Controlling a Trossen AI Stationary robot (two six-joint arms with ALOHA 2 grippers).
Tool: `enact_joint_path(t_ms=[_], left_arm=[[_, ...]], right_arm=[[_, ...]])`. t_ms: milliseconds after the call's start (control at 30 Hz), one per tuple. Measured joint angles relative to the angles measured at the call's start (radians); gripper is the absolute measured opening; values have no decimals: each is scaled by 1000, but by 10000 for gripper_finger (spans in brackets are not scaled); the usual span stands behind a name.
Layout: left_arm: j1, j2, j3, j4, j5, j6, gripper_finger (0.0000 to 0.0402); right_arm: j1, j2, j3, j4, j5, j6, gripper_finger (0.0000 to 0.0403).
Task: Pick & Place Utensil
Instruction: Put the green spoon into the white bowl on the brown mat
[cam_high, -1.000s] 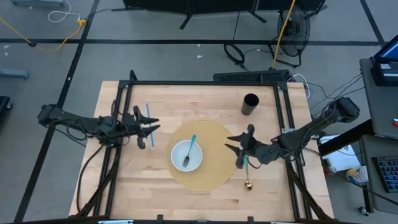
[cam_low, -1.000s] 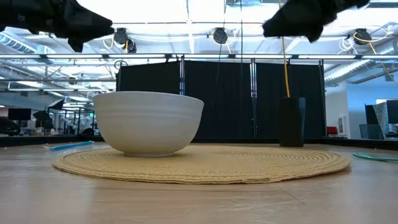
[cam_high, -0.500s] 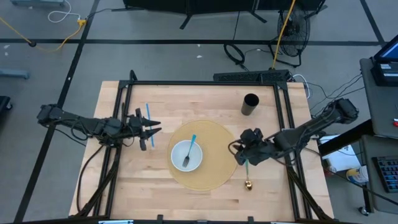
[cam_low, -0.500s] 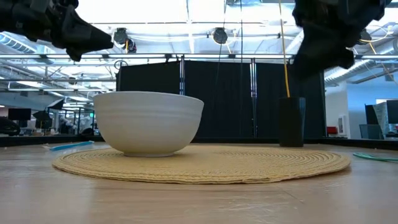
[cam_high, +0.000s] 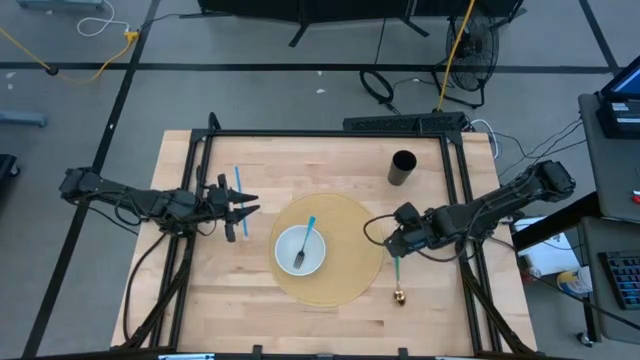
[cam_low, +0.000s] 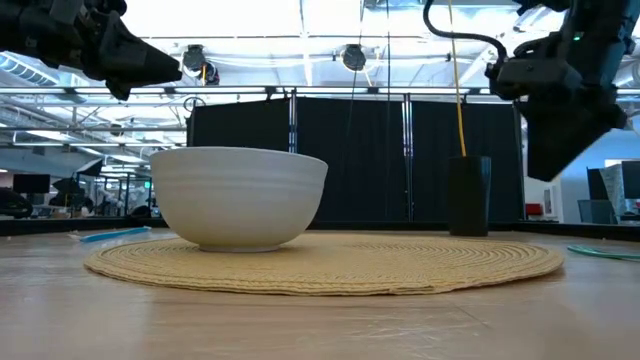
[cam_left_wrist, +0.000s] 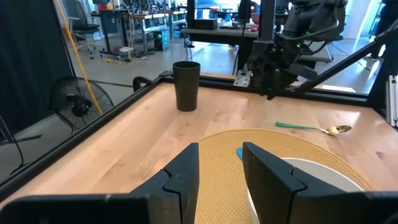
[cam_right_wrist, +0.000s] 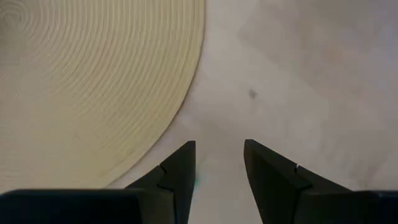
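A spoon (cam_high: 397, 278) with a green handle and a gold bowl lies flat on the wooden table, just right of the round woven mat (cam_high: 345, 275). My right gripper (cam_high: 400, 240) hangs open above the handle's far end, pointing down, with bare table and the mat's edge (cam_right_wrist: 93, 81) under its fingers. A white bowl (cam_high: 300, 250) on the mat holds a blue-handled fork (cam_high: 305, 243). My left gripper (cam_high: 240, 210) hovers open and level left of the mat, touching nothing; its wrist view shows the spoon (cam_left_wrist: 314, 128).
A black cup (cam_high: 403, 167) stands at the table's far right. A thin blue utensil (cam_high: 238, 185) lies on the table beside my left gripper. A black frame (cam_high: 320, 134) runs around the table's edges.
My right gripper has tipped from nearly level to pointing steeply down and has rolled. It has sunk a good way over the spot beside the mat's right edge. Its fingers stay open. Nothing on the table has moved.
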Motion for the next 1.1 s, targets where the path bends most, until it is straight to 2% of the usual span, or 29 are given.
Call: enact_joint_path(t_ms=[233,467,567,800,1100], left_arm=[[0,0,0,0,-27,-1,129],[0,0,0,0,-26,-10,129],[0,0,0,-1,-26,-10,129],[0,0,0,-2,-26,-9,129],[0,0,0,-1,-26,-6,129]], right_arm=[[19,33,0,6,-53,75,130],[40,140,-1,90,-197,115,130],[60,164,-1,149,-217,135,130],[136,187,-1,147,-258,298,130],[210,187,-1,196,-245,423,130]])
